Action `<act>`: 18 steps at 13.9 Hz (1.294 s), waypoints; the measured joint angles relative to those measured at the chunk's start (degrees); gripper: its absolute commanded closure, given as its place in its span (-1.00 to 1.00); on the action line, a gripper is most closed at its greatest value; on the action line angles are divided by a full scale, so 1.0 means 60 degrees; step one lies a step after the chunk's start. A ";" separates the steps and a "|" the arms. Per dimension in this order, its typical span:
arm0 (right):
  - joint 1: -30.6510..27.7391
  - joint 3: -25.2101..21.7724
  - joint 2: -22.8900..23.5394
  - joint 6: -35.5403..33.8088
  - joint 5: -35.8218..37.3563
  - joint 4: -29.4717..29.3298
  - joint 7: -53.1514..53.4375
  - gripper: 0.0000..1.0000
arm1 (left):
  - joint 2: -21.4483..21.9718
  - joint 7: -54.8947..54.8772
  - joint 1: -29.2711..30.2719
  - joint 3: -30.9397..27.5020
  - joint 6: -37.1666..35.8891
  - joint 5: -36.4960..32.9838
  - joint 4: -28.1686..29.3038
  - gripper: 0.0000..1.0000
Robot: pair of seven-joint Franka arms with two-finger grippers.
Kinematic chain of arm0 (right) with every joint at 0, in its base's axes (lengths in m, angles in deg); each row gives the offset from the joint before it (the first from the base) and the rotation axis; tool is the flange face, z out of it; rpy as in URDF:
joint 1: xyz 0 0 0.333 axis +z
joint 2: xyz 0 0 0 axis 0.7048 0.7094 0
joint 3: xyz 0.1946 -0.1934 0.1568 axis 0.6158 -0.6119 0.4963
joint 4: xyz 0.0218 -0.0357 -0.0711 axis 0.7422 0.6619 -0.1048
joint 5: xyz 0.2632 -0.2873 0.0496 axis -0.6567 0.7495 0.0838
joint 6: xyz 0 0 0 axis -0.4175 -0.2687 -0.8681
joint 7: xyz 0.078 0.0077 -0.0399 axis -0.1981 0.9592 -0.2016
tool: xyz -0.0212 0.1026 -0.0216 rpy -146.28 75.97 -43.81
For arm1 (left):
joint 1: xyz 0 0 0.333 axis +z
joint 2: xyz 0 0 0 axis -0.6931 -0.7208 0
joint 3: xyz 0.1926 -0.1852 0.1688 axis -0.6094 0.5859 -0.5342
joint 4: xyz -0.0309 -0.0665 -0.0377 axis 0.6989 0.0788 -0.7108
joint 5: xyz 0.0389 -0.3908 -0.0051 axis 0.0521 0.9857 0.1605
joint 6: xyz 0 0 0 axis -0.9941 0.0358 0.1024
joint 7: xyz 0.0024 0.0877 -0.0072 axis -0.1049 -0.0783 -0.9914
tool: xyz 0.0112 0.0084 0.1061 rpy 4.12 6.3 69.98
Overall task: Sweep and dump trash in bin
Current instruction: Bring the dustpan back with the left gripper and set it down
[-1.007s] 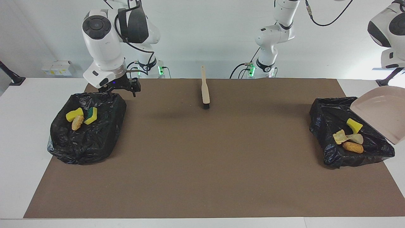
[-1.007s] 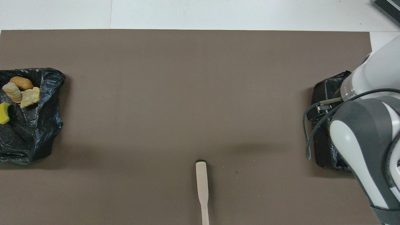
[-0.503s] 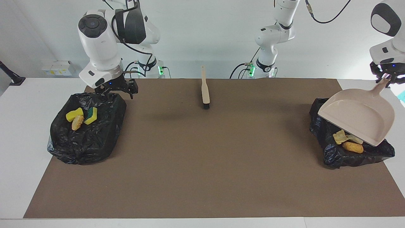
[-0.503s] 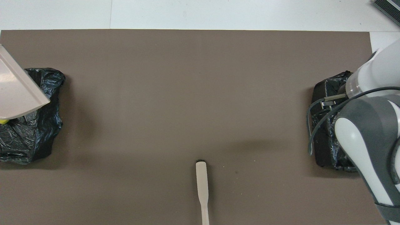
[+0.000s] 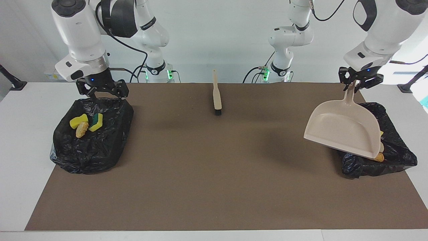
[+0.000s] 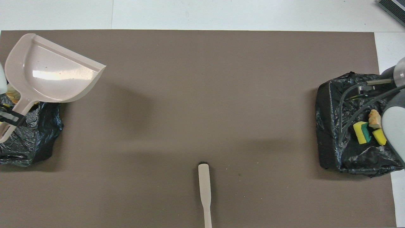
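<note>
My left gripper is shut on the handle of the beige dustpan, which hangs tilted, mouth down, over the edge of the black-bagged bin at the left arm's end. The pan hides most of that bin's trash; an orange lump peeks out below it. In the overhead view the dustpan and left gripper show above this bin. My right gripper hangs open over the other bin, which holds a yellow sponge, a green-backed sponge and a bread lump.
A wooden-handled brush lies on the brown mat midway between the arms, near the robots, bristles pointing away from them. In the overhead view the brush sits at the bottom middle. White table surrounds the mat.
My left gripper has swung the dustpan in from outside the table's end to hang over the bin's inner edge, covering the trash. The right gripper has shifted toward its end of the table.
</note>
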 measured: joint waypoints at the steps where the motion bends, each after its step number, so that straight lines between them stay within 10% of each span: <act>1: 0.0815 -0.1018 -0.0003 -0.0084 -0.0119 -0.0186 -0.0006 -1.00 | -0.0001 0.0653 -0.0317 0.0002 0.0027 0.0085 0.0081 1.00; 5: 0.2766 -0.3316 -0.0274 -0.0529 -0.0960 -0.0457 -0.0035 -1.00 | -0.0054 0.3087 -0.1910 0.0017 0.0698 0.0322 0.0479 1.00; 11: 0.3168 -0.3288 -0.0993 -0.0660 -0.1284 0.0312 0.0599 -1.00 | -0.0616 0.6243 -0.3818 0.0022 0.2574 0.0962 0.0922 1.00; 18: 0.3019 -0.3384 -0.1019 -0.0653 -0.1378 0.0512 0.0585 -1.00 | -0.2935 0.8853 -0.5534 0.0031 0.4780 0.1292 0.0674 1.00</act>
